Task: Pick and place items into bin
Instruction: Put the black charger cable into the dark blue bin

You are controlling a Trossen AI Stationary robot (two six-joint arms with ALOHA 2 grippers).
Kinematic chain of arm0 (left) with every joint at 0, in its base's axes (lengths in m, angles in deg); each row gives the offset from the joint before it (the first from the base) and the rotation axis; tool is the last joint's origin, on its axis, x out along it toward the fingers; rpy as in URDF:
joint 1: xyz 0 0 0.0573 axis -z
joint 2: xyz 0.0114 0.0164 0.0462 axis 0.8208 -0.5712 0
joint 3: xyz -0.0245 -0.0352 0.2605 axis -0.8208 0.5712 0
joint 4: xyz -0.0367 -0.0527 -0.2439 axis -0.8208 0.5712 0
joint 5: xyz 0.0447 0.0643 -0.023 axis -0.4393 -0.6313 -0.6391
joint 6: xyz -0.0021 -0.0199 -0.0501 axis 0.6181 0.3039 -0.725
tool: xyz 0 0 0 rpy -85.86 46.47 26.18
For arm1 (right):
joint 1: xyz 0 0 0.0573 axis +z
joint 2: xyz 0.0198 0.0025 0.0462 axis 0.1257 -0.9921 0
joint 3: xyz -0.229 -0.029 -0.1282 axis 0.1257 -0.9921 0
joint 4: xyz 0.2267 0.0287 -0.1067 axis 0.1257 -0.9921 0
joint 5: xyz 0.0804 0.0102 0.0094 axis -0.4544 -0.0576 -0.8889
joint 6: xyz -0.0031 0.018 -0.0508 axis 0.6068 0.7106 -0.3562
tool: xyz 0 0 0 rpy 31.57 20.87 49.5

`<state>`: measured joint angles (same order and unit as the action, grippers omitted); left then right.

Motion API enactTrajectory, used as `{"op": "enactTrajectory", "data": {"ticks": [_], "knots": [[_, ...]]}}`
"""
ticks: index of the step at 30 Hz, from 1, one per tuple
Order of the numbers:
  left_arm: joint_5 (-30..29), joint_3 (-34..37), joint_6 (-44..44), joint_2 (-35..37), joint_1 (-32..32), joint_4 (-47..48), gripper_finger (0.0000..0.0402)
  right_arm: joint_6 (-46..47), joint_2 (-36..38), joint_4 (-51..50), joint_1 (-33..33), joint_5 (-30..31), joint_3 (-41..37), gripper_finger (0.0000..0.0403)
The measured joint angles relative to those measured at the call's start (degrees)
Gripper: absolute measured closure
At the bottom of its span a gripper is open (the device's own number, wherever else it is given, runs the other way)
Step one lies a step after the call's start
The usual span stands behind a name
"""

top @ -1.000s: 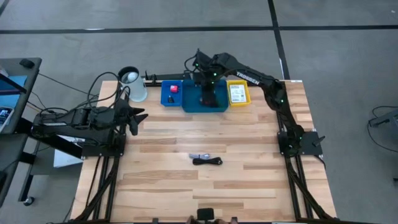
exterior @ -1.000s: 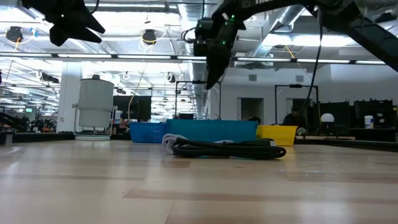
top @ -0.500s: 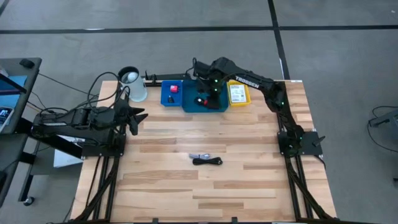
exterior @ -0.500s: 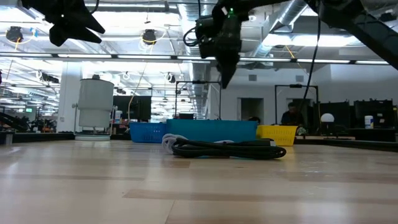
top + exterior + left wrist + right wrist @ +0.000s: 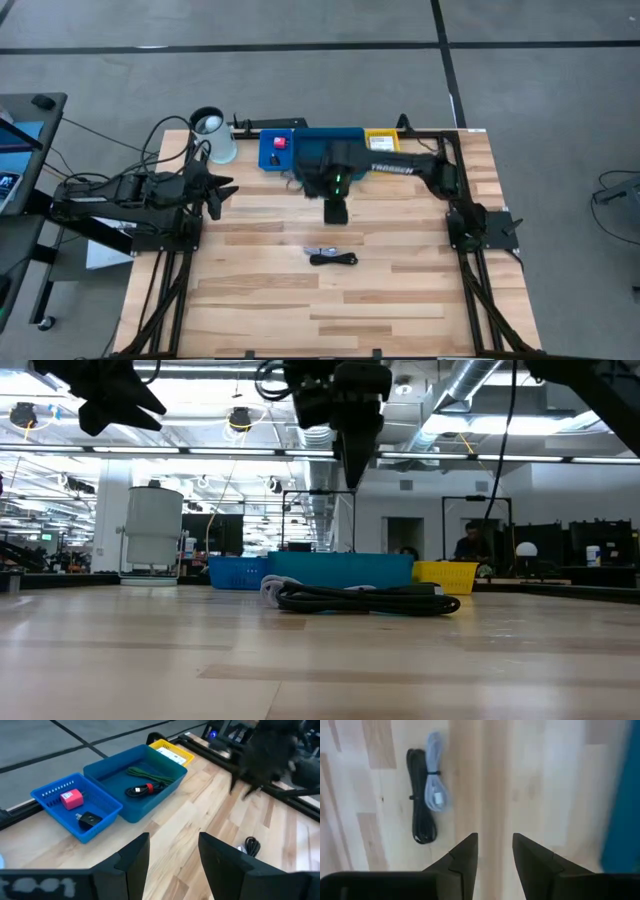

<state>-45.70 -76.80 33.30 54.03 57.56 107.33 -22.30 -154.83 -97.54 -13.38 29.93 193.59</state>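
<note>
Two cable bundles, one black (image 5: 420,802) and one silvery grey (image 5: 434,777), lie side by side flat on the table (image 5: 332,256). My right gripper (image 5: 335,212) hangs open above bare wood between them and the bins, touching nothing. The small blue bin (image 5: 75,807) holds a pink-red cube (image 5: 71,798) and a black block (image 5: 87,820). Green ties (image 5: 150,774) and a black-red cable bundle (image 5: 142,790) lie in the teal bin (image 5: 135,780). A white card with green print (image 5: 170,754) sits in the yellow bin (image 5: 382,140). My left gripper (image 5: 218,190) waits open at the left.
A white cylindrical cup (image 5: 215,135) stands at the far left corner beside the blue bin. The three bins line the far edge, and my right arm crosses over the teal and yellow ones. Bare wood lies around the cables (image 5: 360,598) toward the near edge.
My right gripper has swung from above the teal bin toward the table's near edge and now hangs over bare wood short of the cables. The black-red bundle lies in the teal bin. My left arm has kept still.
</note>
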Motion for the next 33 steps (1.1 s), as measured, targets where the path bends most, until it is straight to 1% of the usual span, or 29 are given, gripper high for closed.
{"op": "enactTrajectory", "data": {"ticks": [4, 12, 15, 18, 24, 28, 33], "knots": [[0.0, 0.0, -0.1, 0.0, 0.0, 1.2, 0.0242, 3.1, -0.2, 3.6, 4.8, 1.7, -4.1, 0.0287], [0.6, 0.0, -0.6, 0.0, 0.0, 2.7, 0.0242, 12.2, -0.2, 16.3, 12.7, 2.0, -13.3, 0.0287], [2.5, 0.0, -0.7, 0.0, 0.0, 3.0, 0.0242, 16.5, -0.3, 18.1, 14.9, 4.6, -14.7, 0.0287], [4.0, 0.0, -0.7, 0.0, 0.0, 4.1, 0.0242, 20.3, -0.2, 19.6, 16.5, 6.7, -16.0, 0.0287], [6.6, 0.0, -0.7, 0.0, 0.0, 5.4, 0.0242, 26.2, -0.2, 22.9, 19.4, 6.7, -19.1, 0.0287], [7.6, 0.0, -0.7, 0.0, 0.0, 5.3, 0.0242, 28.3, -0.2, 26.4, 20.9, 6.8, -22.2, 0.0281], [7.9, 0.0, -0.7, 0.0, 0.0, 5.3, 0.0242, 28.8, -0.2, 26.7, 21.4, 9.5, -24.6, 0.0265]]}}
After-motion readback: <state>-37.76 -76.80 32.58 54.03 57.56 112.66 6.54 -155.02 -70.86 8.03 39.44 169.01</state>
